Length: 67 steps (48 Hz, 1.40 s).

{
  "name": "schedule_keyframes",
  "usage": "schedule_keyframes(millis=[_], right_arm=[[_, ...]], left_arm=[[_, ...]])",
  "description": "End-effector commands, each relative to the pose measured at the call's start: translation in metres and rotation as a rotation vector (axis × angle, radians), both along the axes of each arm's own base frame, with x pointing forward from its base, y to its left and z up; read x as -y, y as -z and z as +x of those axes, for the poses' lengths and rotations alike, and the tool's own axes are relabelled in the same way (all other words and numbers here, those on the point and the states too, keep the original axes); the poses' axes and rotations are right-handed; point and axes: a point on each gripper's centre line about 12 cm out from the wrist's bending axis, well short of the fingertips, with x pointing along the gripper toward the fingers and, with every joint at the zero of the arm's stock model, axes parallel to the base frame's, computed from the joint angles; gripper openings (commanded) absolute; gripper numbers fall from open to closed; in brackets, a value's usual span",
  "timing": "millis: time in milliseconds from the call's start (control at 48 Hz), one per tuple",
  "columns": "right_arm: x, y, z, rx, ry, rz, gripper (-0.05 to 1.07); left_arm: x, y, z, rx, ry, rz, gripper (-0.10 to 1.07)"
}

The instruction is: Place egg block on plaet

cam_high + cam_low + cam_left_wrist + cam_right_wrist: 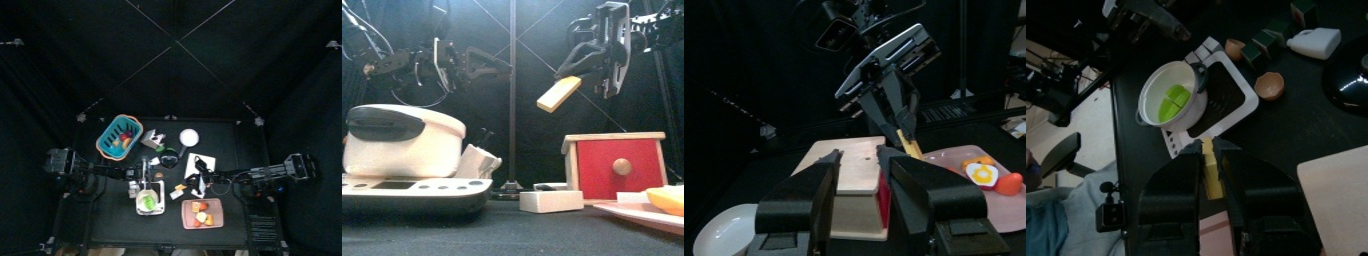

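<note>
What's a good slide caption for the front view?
Right gripper holds a yellow block tilted in mid-air above the red wooden box; left gripper hangs behind the white appliance.

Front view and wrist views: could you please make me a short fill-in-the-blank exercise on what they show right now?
1. The block clamped in the right tool is ____ in colour.
2. The left tool is ____, holding nothing.
3. The wooden box on the table has a ____ front with a round knob.
Missing words: yellow; open; red.
</note>
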Motion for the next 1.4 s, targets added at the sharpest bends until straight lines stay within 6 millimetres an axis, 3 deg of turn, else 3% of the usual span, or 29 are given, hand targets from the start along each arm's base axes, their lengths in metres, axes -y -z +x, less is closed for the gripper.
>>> schedule_keyframes(millis=[0, 104, 292, 500, 604, 1000, 1167, 1375], right_arm=[[-0.014, 0.003, -0.002, -0.034, -0.058, 0.009, 0.47], [-0.037, 0.015, -0.002, -0.098, -0.145, 0.006, 0.47], [-0.060, 0.035, 0.002, -0.201, -0.224, 0.014, 0.47], [-0.066, 0.063, 0.016, -0.301, -0.242, -0.003, 0.48], [-0.070, 0.067, 0.022, -0.313, -0.261, -0.021, 0.49], [-0.068, 0.068, 0.023, -0.317, -0.267, -0.033, 0.73], [-0.061, 0.060, 0.023, -0.294, -0.262, -0.052, 0.73], [-0.051, 0.034, 0.022, -0.211, -0.257, -0.085, 0.73]], left_arm=[[-0.001, -0.011, -0.001, 0.040, -0.007, -0.007, 0.76], [-0.002, -0.012, -0.002, 0.042, -0.019, -0.016, 0.76], [-0.006, -0.012, -0.002, 0.043, -0.050, -0.042, 0.76], [-0.014, -0.010, -0.001, 0.042, -0.113, -0.095, 0.76], [-0.017, -0.009, -0.001, 0.041, -0.139, -0.118, 0.76], [-0.020, -0.007, -0.001, 0.036, -0.166, -0.147, 0.76], [-0.020, -0.006, -0.001, 0.031, -0.166, -0.147, 0.76], [-0.019, -0.006, -0.001, 0.031, -0.165, -0.146, 0.76]])
